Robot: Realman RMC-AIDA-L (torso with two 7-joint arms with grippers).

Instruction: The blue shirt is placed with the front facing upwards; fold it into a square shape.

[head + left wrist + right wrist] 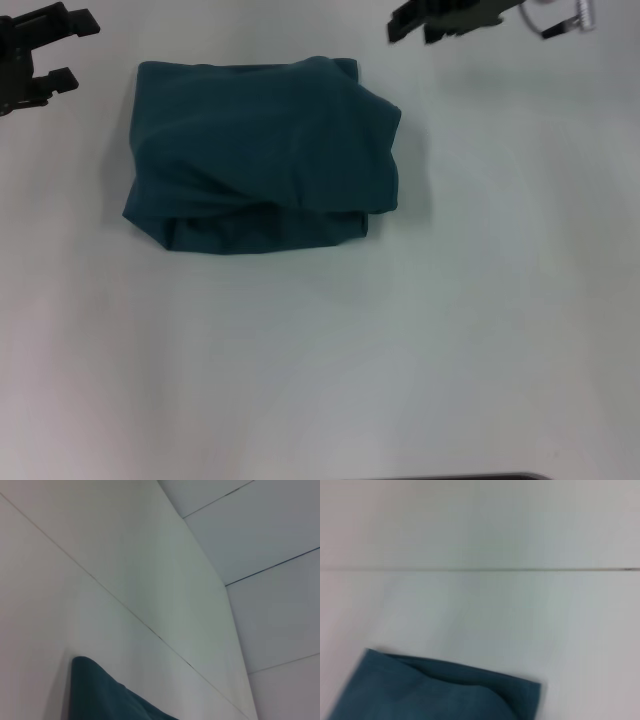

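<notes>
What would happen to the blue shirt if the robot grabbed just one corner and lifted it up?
The blue shirt would probably flop and unfold, since it is soft cloth lying in loose, rumpled layers. It likely feels light, being only folded fabric. Pushed, it would probably bunch up rather than slide neatly. The left gripper and right gripper are both off it.

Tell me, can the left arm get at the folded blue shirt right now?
Probably yes. The left gripper sits at the table's far left, apart from the blue shirt, with only bare white table between them and nothing blocking.
</notes>
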